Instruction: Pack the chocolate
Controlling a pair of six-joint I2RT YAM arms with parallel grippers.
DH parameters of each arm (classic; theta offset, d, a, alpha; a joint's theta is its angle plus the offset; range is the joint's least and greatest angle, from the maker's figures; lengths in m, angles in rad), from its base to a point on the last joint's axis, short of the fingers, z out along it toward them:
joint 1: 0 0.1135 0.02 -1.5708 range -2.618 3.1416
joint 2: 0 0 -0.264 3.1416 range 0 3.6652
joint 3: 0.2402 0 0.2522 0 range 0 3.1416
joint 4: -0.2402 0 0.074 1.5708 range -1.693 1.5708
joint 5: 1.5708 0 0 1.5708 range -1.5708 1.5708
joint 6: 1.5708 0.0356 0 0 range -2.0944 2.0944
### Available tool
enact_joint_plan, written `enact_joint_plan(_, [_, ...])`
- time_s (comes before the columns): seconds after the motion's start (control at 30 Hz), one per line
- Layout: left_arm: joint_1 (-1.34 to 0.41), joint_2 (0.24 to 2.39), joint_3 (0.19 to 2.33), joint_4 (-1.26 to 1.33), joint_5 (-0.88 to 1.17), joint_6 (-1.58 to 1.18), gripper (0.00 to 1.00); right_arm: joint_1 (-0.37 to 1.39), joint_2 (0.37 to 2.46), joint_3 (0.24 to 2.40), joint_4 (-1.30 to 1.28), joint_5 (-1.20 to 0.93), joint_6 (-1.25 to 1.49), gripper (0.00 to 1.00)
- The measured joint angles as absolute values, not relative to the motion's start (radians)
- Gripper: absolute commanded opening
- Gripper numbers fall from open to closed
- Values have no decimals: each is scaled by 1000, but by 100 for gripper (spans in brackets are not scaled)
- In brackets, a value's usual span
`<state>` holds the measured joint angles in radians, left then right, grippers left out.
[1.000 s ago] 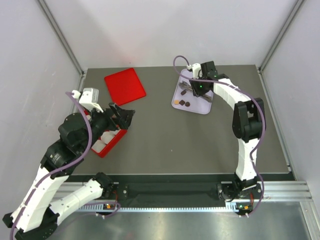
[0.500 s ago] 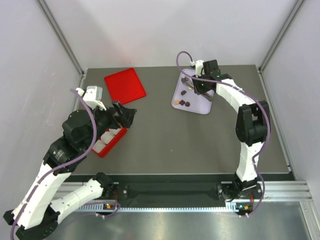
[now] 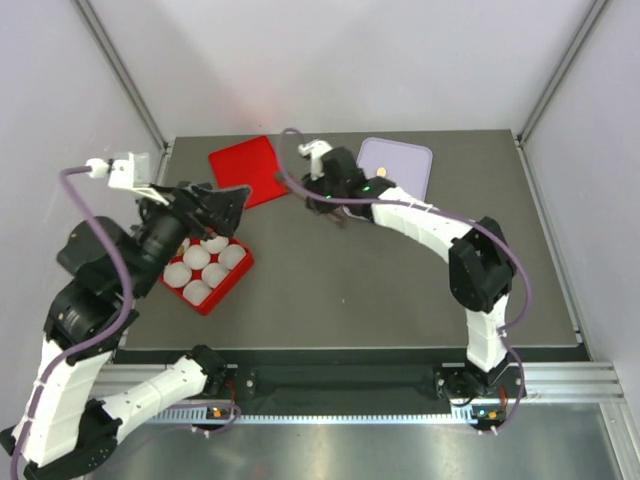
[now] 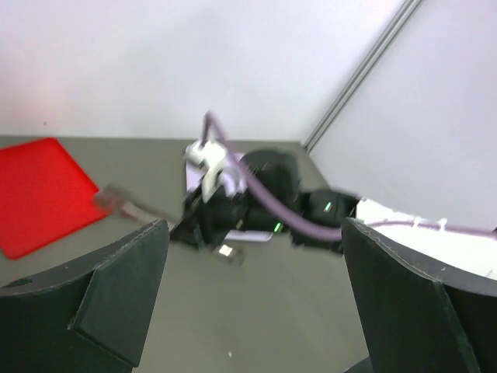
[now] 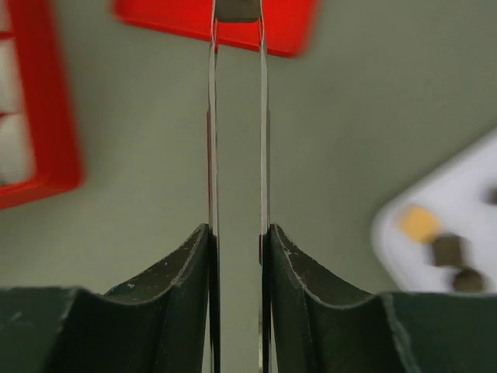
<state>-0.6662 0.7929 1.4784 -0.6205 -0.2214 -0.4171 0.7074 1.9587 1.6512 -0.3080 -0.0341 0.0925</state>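
From my station the grey desk (image 3: 350,290) fills most of the overhead view. The left arm (image 3: 100,270) hangs raised above the red box (image 3: 226,288) of white paper cups (image 3: 198,257), its jaws spread wide with nothing between them. The right arm (image 3: 420,220) reaches across toward the flat red lid (image 3: 248,168), and its jaws are clamped narrow on a pair of thin metal tweezers (image 5: 212,140). Behind it sits the lavender tray (image 3: 400,158). At the tweezers' tip I see one dark chocolate piece (image 5: 237,8) pinched between the blades. It appears to sit over the lid's near edge, though the wrist picture is blurred there. On the tray lie a tan piece (image 5: 419,222) and two dark pieces (image 5: 449,249) just beside it.
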Motion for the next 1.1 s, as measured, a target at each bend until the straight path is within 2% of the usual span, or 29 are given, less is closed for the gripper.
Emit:
enact_joint_plan(0.23, [-666, 735, 1520, -619, -222, -427, 97, 954, 2036, 1779, -253, -20, 169, 27])
enact_joint_plan(0.43, [-666, 715, 1521, -594, -200, -459, 97, 1068, 2144, 1891, -188, 1, 213, 27])
enact_joint_plan(0.7, [-666, 701, 1514, -584, -189, -482, 98, 1160, 2329, 2064, -156, 12, 222, 27])
enact_joint_plan(1.1, [-666, 662, 1493, -584, -190, -488, 98, 1197, 2439, 2117, -99, -26, 233, 30])
